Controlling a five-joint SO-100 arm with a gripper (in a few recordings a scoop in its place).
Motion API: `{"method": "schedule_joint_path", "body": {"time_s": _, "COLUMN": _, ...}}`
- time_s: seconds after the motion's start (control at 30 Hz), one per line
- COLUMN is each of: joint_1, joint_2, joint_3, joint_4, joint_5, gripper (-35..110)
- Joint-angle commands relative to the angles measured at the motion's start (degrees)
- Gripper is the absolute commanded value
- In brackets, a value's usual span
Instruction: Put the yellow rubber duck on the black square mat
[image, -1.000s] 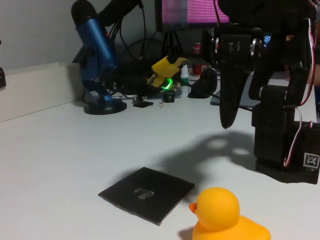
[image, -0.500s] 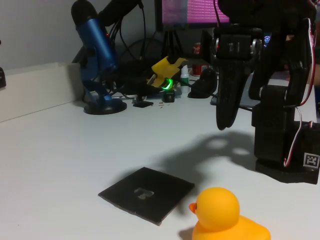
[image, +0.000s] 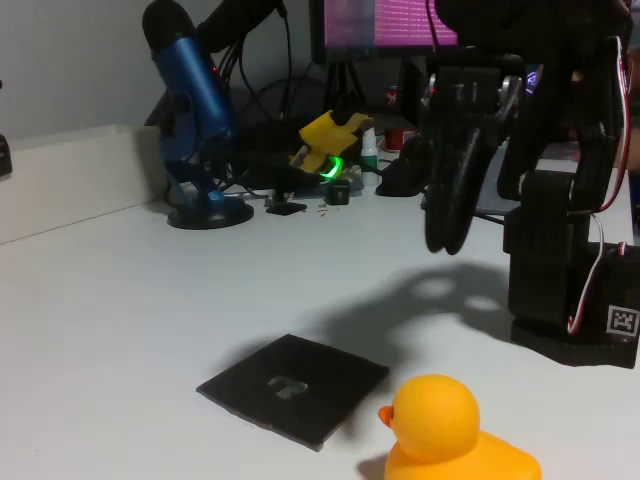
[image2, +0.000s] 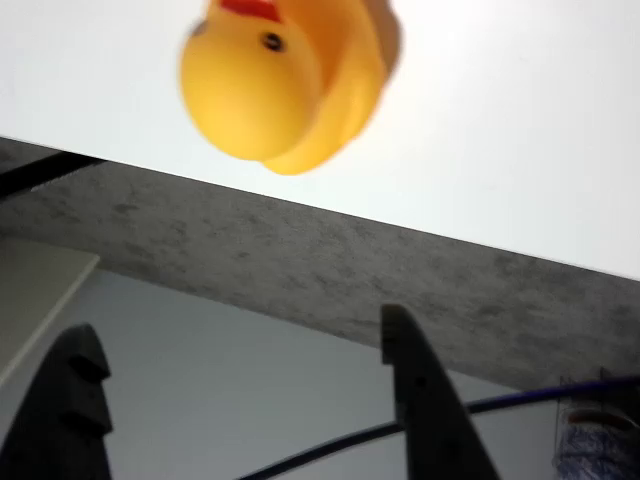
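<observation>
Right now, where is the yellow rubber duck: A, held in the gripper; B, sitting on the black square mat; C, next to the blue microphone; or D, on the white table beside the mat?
D: the yellow rubber duck sits on the white table just right of the black square mat, clear of the raised gripper.

the white worktop (image: 120, 330) lies bare from the left edge across to the thin flat black square mat (image: 293, 388), with nothing standing on the mat. the smooth yellow rubber duck (image: 452, 432) sits just right of it, apart from its edge. the black gripper (image: 445, 235) hangs well above the worktop, its fingers (image2: 425, 400) spread with empty space between them. behind stand a blue microphone on a round base (image: 195, 120) and cable clutter (image: 300, 160); the black arm base (image: 570, 290) blocks the right side.
</observation>
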Motion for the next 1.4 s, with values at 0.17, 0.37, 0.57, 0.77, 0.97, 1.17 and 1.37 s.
{"method": "schedule_joint_path", "body": {"time_s": 0.17, "joint_1": 1.05, "joint_2": -0.09, "joint_3": -5.36, "joint_4": -6.24, "joint_5": -1.23, "gripper": 32}}
{"method": "schedule_joint_path", "body": {"time_s": 0.37, "joint_1": 7.47, "joint_2": -7.38, "joint_3": -7.47, "joint_4": -6.33, "joint_5": -1.23, "gripper": 32}}
{"method": "schedule_joint_path", "body": {"time_s": 0.57, "joint_1": 9.49, "joint_2": -6.77, "joint_3": -7.47, "joint_4": -5.54, "joint_5": -1.23, "gripper": 32}}
{"method": "schedule_joint_path", "body": {"time_s": 0.77, "joint_1": 13.54, "joint_2": -7.56, "joint_3": -7.29, "joint_4": -6.15, "joint_5": -1.23, "gripper": 32}}
{"method": "schedule_joint_path", "body": {"time_s": 0.97, "joint_1": 13.62, "joint_2": -7.73, "joint_3": -6.59, "joint_4": -6.15, "joint_5": -1.14, "gripper": 32}}
{"method": "schedule_joint_path", "body": {"time_s": 1.17, "joint_1": 13.62, "joint_2": -9.23, "joint_3": -5.01, "joint_4": -5.54, "joint_5": -1.14, "gripper": 32}}
{"method": "schedule_joint_path", "body": {"time_s": 1.37, "joint_1": 13.54, "joint_2": -10.90, "joint_3": 0.44, "joint_4": -5.45, "joint_5": -1.23, "gripper": 32}}
